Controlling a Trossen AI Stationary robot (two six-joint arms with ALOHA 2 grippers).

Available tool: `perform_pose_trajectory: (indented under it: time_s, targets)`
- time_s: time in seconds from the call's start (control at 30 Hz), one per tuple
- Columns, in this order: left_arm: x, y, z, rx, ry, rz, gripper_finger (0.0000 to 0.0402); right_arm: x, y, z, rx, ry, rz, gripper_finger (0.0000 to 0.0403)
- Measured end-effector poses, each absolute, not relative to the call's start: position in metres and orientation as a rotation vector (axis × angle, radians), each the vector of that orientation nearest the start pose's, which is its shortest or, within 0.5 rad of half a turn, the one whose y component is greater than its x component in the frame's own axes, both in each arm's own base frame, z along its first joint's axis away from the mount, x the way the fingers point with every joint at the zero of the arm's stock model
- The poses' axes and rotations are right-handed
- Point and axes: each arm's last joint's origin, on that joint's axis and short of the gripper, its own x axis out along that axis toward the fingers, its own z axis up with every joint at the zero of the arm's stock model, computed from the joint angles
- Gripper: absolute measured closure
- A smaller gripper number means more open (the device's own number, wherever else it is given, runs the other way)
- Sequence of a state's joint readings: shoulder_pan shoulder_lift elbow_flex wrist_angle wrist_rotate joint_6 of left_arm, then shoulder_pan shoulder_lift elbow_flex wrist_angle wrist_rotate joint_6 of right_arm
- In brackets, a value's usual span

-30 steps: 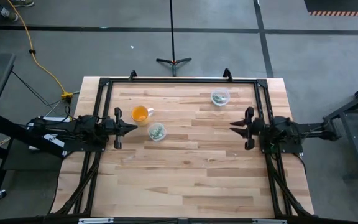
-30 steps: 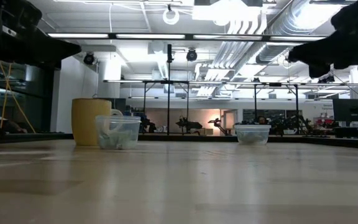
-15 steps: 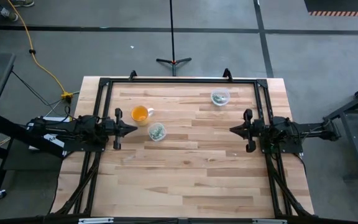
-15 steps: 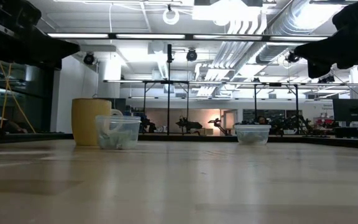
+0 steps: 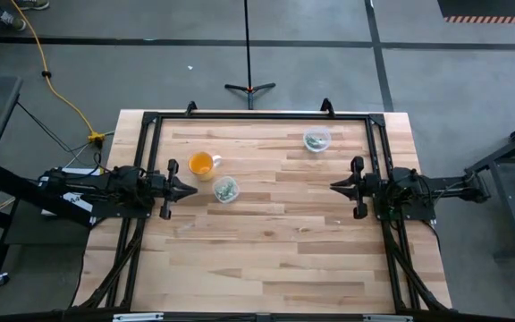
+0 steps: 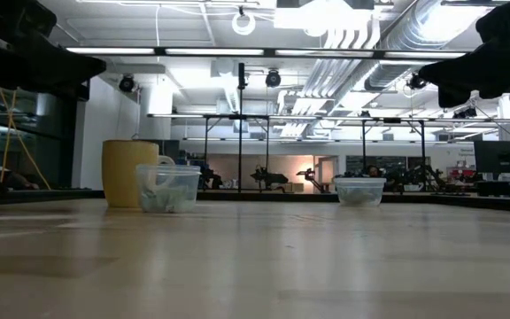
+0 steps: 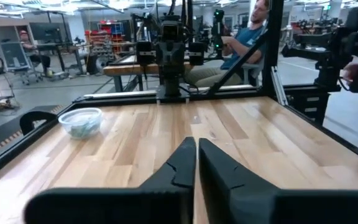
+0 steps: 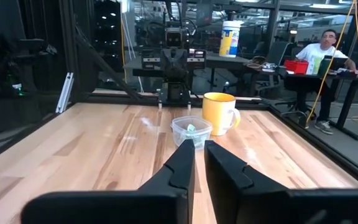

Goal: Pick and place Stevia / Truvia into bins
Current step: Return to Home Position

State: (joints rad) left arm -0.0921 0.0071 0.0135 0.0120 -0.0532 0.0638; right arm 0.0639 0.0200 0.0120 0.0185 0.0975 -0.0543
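Two clear cups stand upright on their bases on the wooden table. One cup [image 5: 226, 189] is left of centre, and the other cup [image 5: 316, 139] is a little right of centre, near the far edge. Both hold green-and-white packets [image 8: 191, 129]. My left gripper [image 5: 192, 190] is shut and empty. It hovers above the table just left of the nearer cup. My right gripper [image 5: 333, 186] is shut and empty, and it hovers above the table's right part. From the left wrist I see the far cup [image 7: 81, 122]. From the right wrist I see the other cup [image 8: 191, 132].
An orange cup with a handle [image 5: 202, 164] stands just beyond the left clear cup and also shows in the right wrist view [image 8: 219, 113]. A black frame [image 5: 257, 116] runs along the table's far and side edges. People sit beyond the table [image 7: 241, 37].
My left gripper has shifted a little toward the table's near edge, and my right gripper has hardly moved. The cups have not moved.
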Motion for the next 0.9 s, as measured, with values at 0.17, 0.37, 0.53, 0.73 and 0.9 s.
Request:
perform_pose_trajectory:
  time_s: [0.17,0.37,0.53,0.73,0.9]
  targets:
    - [0.097,-0.0074,0.1687,0.065,-0.02,-0.038,0.034,0.0981,0.0035,0.1679,-0.045,-0.01,-0.034,0.0371]
    - [0.097,-0.0074,0.1687,0.035,-0.019,-0.039,0.0362,0.098,0.0035,0.1683,-0.049,-0.011,-0.034,0.037]
    - [0.097,-0.0075,0.1687,0.019,-0.019,-0.04,0.0368,0.098,0.0035,0.1683,-0.05,-0.011,-0.033,0.037]
    - [0.097,-0.0075,0.1687,0.017,-0.019,-0.041,0.0343,0.098,0.0034,0.1683,-0.051,-0.011,-0.034,0.037]
    - [0.097,-0.0075,0.1687,0.018,-0.019,-0.041,0.0323,0.098,0.0034,0.1683,-0.051,-0.011,-0.034,0.037]
